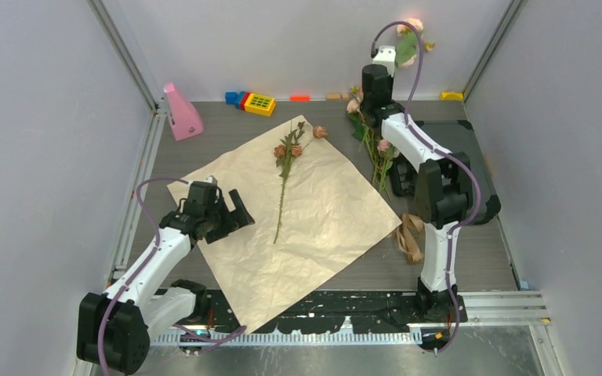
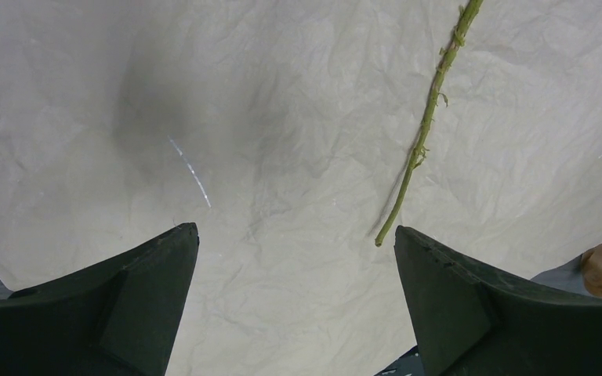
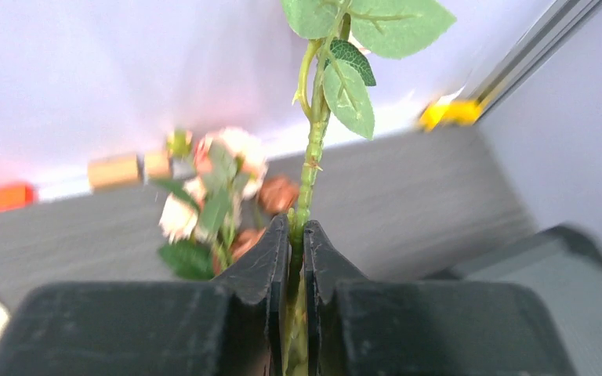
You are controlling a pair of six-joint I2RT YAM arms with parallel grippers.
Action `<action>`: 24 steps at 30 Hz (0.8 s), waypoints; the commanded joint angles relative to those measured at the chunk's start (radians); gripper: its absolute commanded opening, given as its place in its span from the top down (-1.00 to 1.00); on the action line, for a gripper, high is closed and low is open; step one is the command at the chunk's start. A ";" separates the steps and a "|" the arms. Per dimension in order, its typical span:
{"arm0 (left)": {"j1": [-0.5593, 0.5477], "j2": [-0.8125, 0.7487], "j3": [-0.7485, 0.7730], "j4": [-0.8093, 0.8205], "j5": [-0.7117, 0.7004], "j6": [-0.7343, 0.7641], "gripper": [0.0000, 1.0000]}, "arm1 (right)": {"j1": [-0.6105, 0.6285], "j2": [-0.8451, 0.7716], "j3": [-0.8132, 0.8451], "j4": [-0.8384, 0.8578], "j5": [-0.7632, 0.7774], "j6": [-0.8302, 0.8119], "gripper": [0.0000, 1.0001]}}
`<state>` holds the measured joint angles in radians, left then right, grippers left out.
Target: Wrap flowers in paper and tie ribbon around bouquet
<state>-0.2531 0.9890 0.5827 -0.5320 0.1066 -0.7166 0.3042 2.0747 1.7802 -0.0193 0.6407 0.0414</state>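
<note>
- One rose sprig point(image 1: 286, 168) lies on our spread paper point(image 1: 313, 227); other flowers point(image 1: 372, 145) wait beside it.
- Our right gripper point(image 3: 297, 235) clamps another stem point(image 3: 313, 149) aloft; our left gripper point(image 2: 296, 231) hangs apart over the paper.
- We have yet to wrap; the ribbon point(image 1: 409, 235) lies on the table point(image 1: 470, 258).

— How is the paper point(image 1: 313, 219) lying?
— It is lying spread flat on the counter point(image 1: 470, 251), crinkled, pale beige face up.
— And the flowers point(image 1: 372, 149)?
— Most are lying in a bunch just off the paper's right edge. One rose stem point(image 1: 282, 188) is lying along the paper's middle, blooms far. A leafy stem point(image 3: 311, 149) is standing upright, pinched in my right end effector point(image 3: 298, 239).
— The ribbon point(image 1: 409, 235)?
— Lying looped beside the paper's right corner.
</note>
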 commanded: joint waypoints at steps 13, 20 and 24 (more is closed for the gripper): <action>0.000 -0.043 0.020 0.007 0.004 0.012 -0.99 | 0.013 -0.353 -0.053 0.014 -0.363 0.257 0.99; 0.000 -0.038 0.026 0.037 0.062 0.004 -0.99 | 0.252 -0.426 -0.343 0.013 -0.535 0.636 0.99; 0.000 -0.042 0.025 0.034 0.074 -0.001 -0.99 | 0.397 -0.338 -0.424 0.120 -0.378 0.723 0.99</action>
<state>-0.2531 0.9627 0.5827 -0.5293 0.1440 -0.7181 0.5819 1.6283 1.4422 0.0509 0.2058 0.5816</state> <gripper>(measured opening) 0.995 0.131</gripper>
